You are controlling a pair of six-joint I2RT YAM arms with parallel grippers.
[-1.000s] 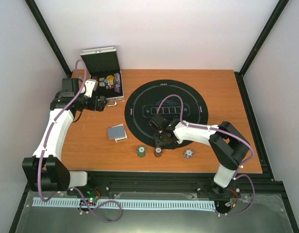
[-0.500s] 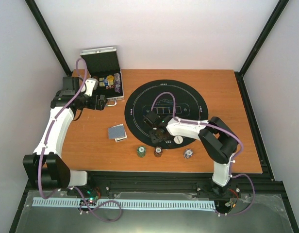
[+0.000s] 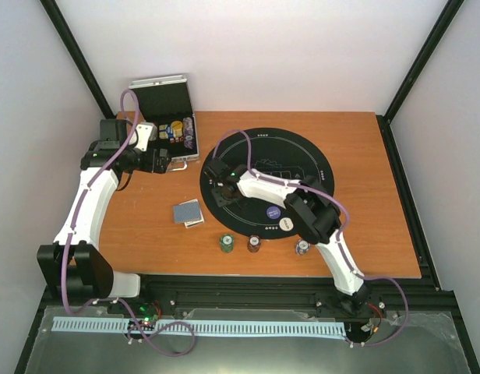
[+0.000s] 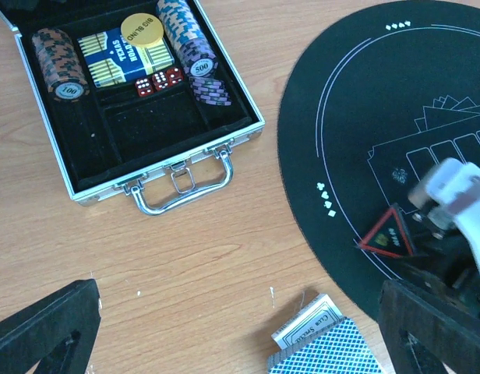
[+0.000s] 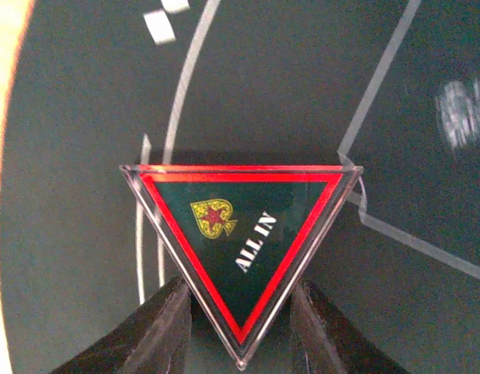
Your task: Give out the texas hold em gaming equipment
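Note:
My right gripper [image 5: 240, 331] is shut on the red triangle marker [image 5: 240, 234], printed "ALL IN", and holds it by its lower tip just over the black round mat [image 3: 302, 156]. In the top view this gripper [image 3: 222, 187] is over the mat's left part. The marker also shows in the left wrist view [image 4: 386, 234]. A purple disc [image 3: 273, 210] and a white disc [image 3: 286, 223] lie on the mat's near part. Green [image 3: 227, 244], red [image 3: 254, 245] and white [image 3: 302, 248] chip stacks stand by the near edge. Grey-blue-backed cards [image 3: 188, 212] lie left of the mat. My left gripper [image 3: 166, 162] is open and empty, next to the case.
The silver hinged case [image 4: 248, 128] stands open at the far left, with chip stacks, a card box, red dice and a yellow disc inside. Its handle [image 4: 181, 187] points toward the table's near side. The cards [image 4: 326, 347] lie partly on a card box.
My right gripper moved from the mat's near edge to its left part, carrying the triangle. The purple and white discs are now uncovered. The left arm barely moved.

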